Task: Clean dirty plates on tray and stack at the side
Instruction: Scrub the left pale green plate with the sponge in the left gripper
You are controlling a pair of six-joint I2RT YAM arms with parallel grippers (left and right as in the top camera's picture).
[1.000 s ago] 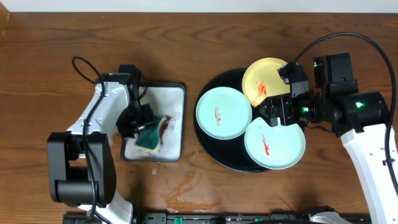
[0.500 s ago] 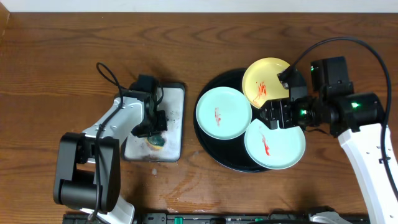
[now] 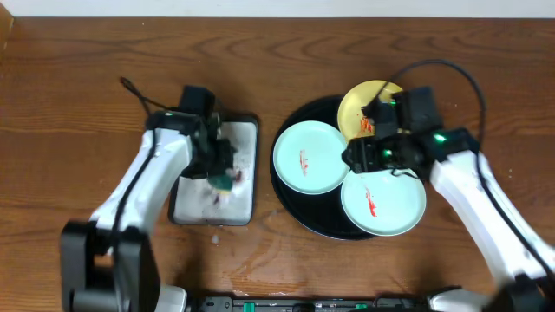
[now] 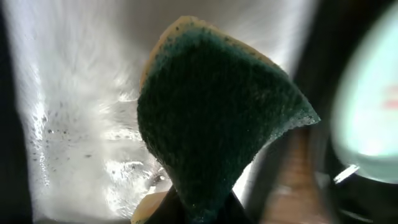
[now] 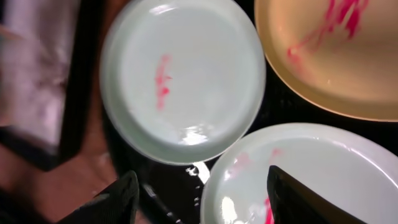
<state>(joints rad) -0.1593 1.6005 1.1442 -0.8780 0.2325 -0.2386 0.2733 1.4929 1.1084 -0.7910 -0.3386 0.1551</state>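
On the left half of the table point(image 3: 87, 69) lies a grey tray point(image 3: 241, 206), wet and speckled in the left wrist view. The left gripper point(image 3: 221, 172) hangs over the middle of it, clenched on a green sponge point(image 4: 211, 124). The sponge is pinched at its lower end and folded, so its dark scouring face bulges up and a yellow backing shows along one edge. It looks lifted off the grey tray's floor, though I cannot tell for sure.

Just right of the table's centre sits the black tray point(image 3: 299, 212) with all three plates in it. A mint plate point(image 3: 312, 157) lies at its left edge and a yellow plate point(image 3: 354, 111) at its far edge. A second mint plate point(image 3: 383, 201) lies at its near right edge. Each carries a red smear.

The right gripper point(image 3: 360, 156) is over the middle of the black tray, where the three plates meet. Its fingers point(image 5: 121, 199) are spread wide and hold nothing. They do not touch a plate.
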